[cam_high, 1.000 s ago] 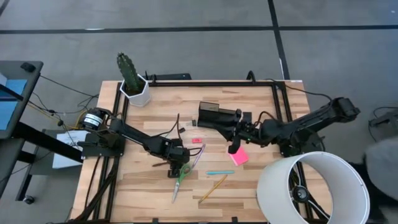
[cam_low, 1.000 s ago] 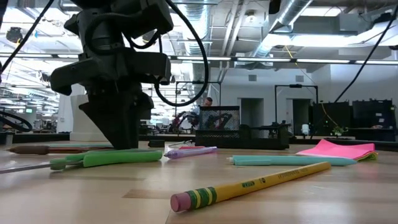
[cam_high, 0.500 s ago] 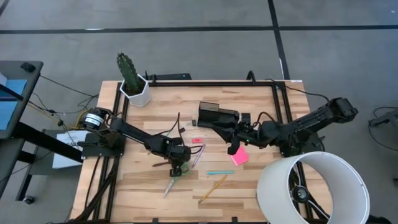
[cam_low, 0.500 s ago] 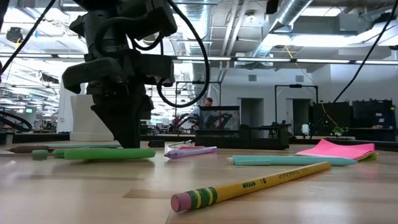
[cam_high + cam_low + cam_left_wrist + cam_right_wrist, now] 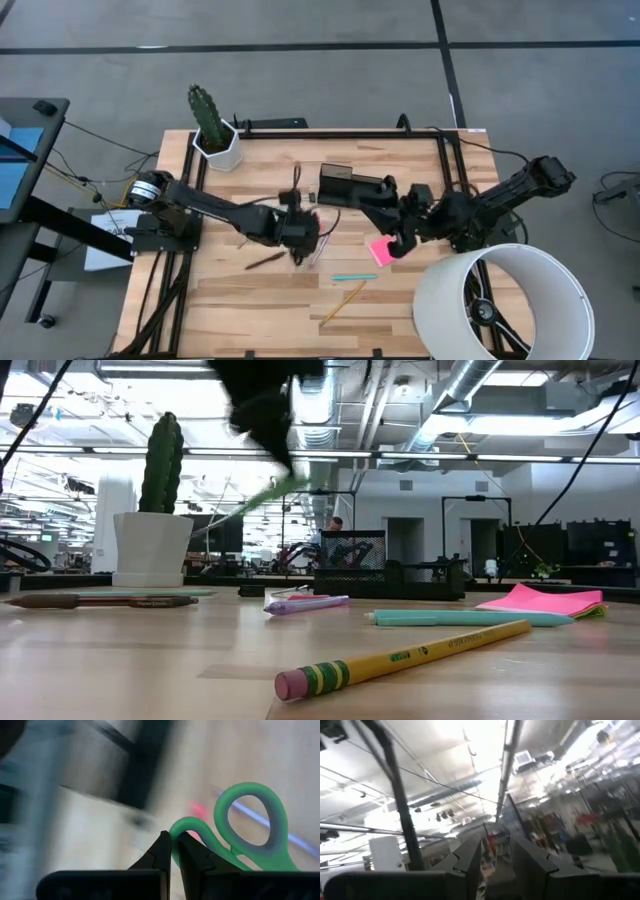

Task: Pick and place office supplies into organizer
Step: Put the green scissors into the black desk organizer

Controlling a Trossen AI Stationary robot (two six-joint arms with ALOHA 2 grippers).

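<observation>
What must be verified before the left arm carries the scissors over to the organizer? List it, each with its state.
1. Left gripper shut on the scissors handle: ok.
2. Scissors lifted clear of the table: ok.
3. Free room in the organizer: cannot tell.
4. Right gripper open and empty: ok.
5. Clearance past the right gripper, close beside the organizer: cannot tell.

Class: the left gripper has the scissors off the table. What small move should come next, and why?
Probably carry them on toward the organizer. The left gripper is shut on the scissors by a green handle loop, lifted clear of the table, and the organizer lies just beyond, at the far side.
</observation>
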